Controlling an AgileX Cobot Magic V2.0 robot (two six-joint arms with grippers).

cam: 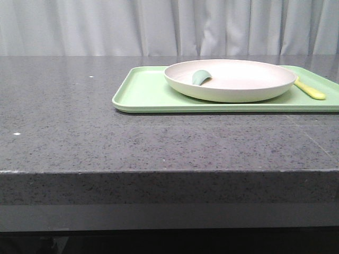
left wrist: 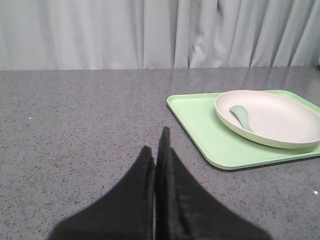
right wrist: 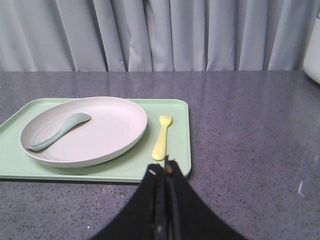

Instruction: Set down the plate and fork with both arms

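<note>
The cream-white plate (cam: 230, 80) (left wrist: 272, 116) (right wrist: 85, 130) rests on the light-green tray (cam: 143, 92) (left wrist: 225, 147) (right wrist: 177, 150), with a small curved teal piece (cam: 200, 77) (left wrist: 241, 116) (right wrist: 60, 131) lying in it. The pale-yellow fork (cam: 311, 90) (right wrist: 162, 136) lies on the tray just right of the plate. My left gripper (left wrist: 156, 145) is shut and empty, over bare table left of the tray. My right gripper (right wrist: 164, 169) is shut and empty, held well above the table. Neither gripper appears in the front view.
The grey speckled tabletop (cam: 63, 121) extends left of the tray and to its front edge. A grey curtain (cam: 159, 26) hangs behind. A pale object (right wrist: 312, 50) stands at the far right edge of the right wrist view.
</note>
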